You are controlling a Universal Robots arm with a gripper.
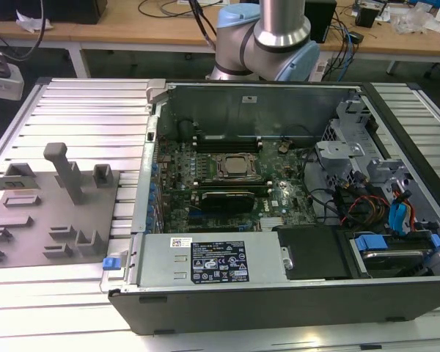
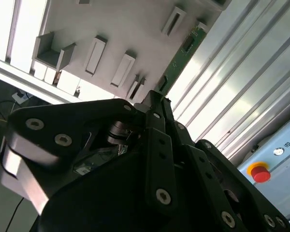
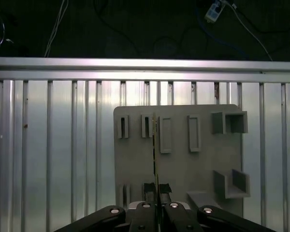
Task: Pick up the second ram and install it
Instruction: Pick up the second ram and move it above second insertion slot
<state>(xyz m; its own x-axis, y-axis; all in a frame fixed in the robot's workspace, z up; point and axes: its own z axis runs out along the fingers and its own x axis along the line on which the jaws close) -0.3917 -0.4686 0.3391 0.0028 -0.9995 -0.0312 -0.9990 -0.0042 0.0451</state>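
Observation:
The second ram (image 2: 181,55) is a thin green stick and my gripper (image 2: 154,99) is shut on its near end. In the first wrist view the second ram (image 3: 155,145) shows edge-on as a narrow line that runs out from between the fingertips of the gripper (image 3: 157,189). It hangs over the grey fixture plate (image 3: 183,159), near the plate's narrow slots. In the exterior view the fixture plate (image 1: 51,213) lies on the ribbed metal table at the exterior view's left, beside the open computer case (image 1: 279,183).
Inside the case the motherboard holds the CPU socket (image 1: 231,167) with long memory slots (image 1: 227,141) beside it. A power supply (image 1: 213,260) sits at the case's front, with drive bays and cables (image 1: 381,205) on the exterior view's right. A red stop button (image 2: 259,172) lies past the table.

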